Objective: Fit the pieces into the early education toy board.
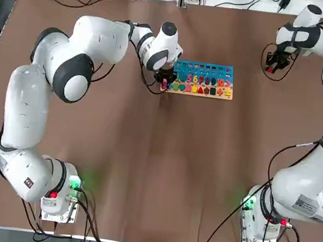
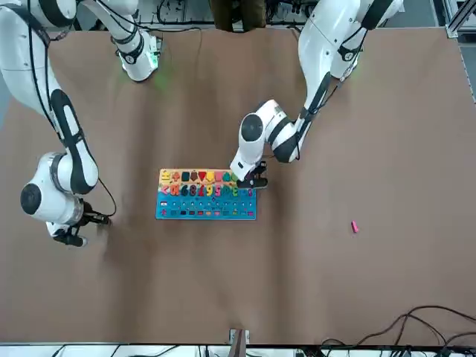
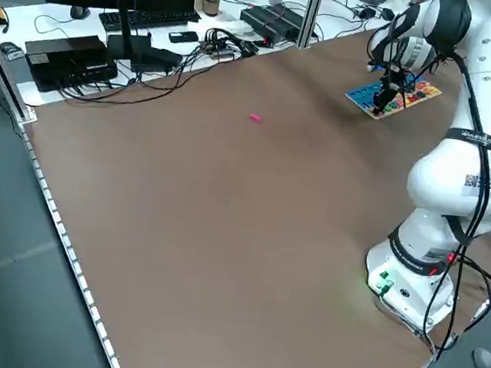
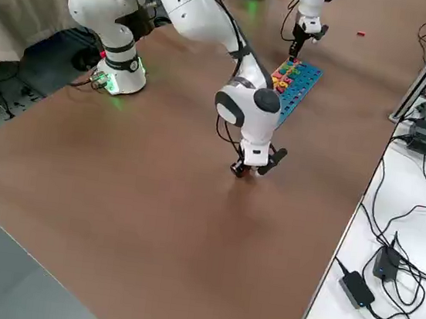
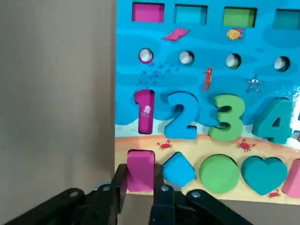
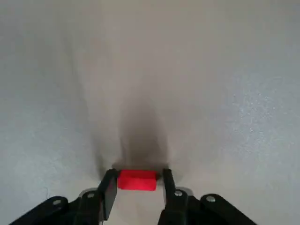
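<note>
Left gripper (image 5: 139, 190): closed on a pink piece (image 5: 140, 169), held upright.
Board (image 1: 217, 69): directly below the left gripper; the corner slot lies under the piece, beside the blue diamond (image 5: 178, 169).
Right gripper (image 6: 137, 186): closed on a red piece (image 6: 136, 180), at the bench (image 1: 161, 168), well apart from the board.

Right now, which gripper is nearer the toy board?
Left. The left gripper is at the toy board's corner, shut on a pink piece. The right gripper is off to the side, shut on a red piece.
</note>
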`<control>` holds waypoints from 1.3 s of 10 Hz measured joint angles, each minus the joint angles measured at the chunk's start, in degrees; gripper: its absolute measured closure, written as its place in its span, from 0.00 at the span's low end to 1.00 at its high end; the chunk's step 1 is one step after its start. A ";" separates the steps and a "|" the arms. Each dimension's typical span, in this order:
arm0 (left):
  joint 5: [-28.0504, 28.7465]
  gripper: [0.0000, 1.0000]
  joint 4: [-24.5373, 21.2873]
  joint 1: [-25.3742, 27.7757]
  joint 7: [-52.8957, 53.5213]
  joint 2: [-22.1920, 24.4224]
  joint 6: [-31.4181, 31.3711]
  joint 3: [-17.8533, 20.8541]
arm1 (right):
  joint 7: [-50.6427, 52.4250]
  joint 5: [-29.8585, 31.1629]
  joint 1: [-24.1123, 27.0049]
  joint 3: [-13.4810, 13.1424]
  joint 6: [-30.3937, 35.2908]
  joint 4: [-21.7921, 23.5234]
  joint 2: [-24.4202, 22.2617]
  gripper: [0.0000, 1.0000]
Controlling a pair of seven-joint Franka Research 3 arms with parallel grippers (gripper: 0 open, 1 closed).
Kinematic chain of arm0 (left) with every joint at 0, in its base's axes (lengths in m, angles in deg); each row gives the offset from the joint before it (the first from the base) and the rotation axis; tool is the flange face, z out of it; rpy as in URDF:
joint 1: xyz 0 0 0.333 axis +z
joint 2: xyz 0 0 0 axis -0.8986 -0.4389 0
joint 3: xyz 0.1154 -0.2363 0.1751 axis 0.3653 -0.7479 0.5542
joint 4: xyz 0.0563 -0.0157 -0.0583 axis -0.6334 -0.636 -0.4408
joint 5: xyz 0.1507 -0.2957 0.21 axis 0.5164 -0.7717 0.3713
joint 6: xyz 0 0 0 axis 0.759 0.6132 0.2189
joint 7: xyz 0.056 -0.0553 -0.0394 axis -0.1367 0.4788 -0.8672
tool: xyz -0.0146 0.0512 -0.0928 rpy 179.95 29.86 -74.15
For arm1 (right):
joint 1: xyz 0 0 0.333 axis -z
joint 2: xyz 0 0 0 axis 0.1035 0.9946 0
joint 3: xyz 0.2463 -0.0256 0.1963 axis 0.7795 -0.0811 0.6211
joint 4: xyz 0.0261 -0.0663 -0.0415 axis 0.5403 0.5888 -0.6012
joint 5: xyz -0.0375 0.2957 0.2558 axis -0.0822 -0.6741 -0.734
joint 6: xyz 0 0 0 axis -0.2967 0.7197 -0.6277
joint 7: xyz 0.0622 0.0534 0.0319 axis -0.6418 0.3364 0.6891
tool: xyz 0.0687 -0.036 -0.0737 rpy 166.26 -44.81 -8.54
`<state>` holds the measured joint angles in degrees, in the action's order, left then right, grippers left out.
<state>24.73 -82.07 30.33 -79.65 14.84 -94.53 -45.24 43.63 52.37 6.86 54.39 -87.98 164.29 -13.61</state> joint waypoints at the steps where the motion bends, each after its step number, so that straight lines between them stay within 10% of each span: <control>1: 0.00 0.74 0.03 0.00 0.00 -0.04 0.00 0.02 | 0.00 0.00 0.00 0.00 0.00 0.02 0.00 0.53; 13: 0.00 0.70 0.50 0.03 0.01 -0.48 -0.02 0.08 | 0.00 0.00 0.00 0.09 0.00 0.05 0.00 0.53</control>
<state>24.73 -81.57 30.35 -79.63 14.36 -94.55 -45.16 43.63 52.37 6.86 54.47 -87.99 164.34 -13.61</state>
